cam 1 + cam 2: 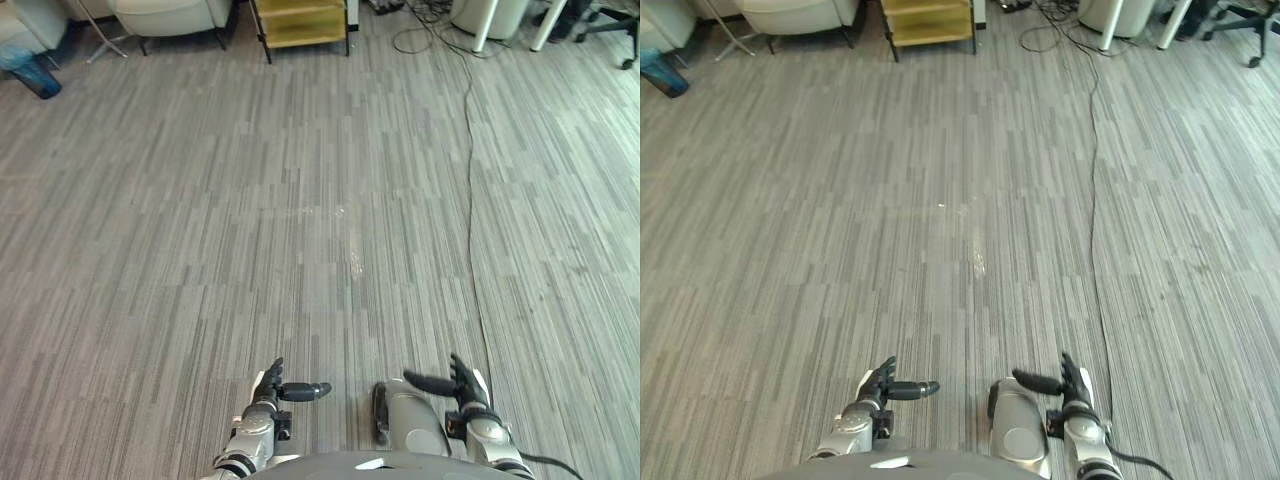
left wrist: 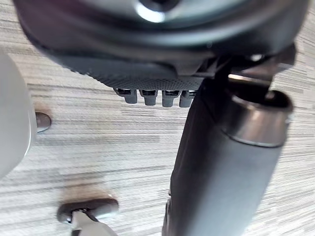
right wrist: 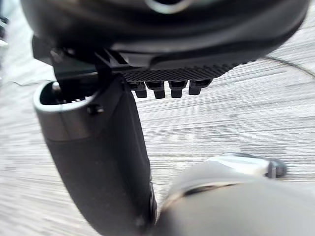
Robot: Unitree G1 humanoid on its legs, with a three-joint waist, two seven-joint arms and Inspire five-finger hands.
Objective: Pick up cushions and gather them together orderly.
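Note:
My left hand (image 1: 270,387) hangs low at the bottom of the eye views, fingers relaxed and thumb pointing inward, holding nothing. My right hand (image 1: 462,385) mirrors it a little to the right, also open and empty, thumb pointing toward the left hand. Both hover over bare grey striped carpet (image 1: 320,230). The left wrist view has the left hand (image 2: 162,73) with its thumb (image 2: 221,162) standing free over the carpet. In the right wrist view the right hand (image 3: 162,59) likewise holds nothing.
At the far edge stand a pale armchair (image 1: 170,15), a second pale seat (image 1: 25,25) with a blue object (image 1: 35,78) beside it, a yellow wooden shelf unit (image 1: 305,22), white table legs (image 1: 485,25) and an office chair base (image 1: 610,25).

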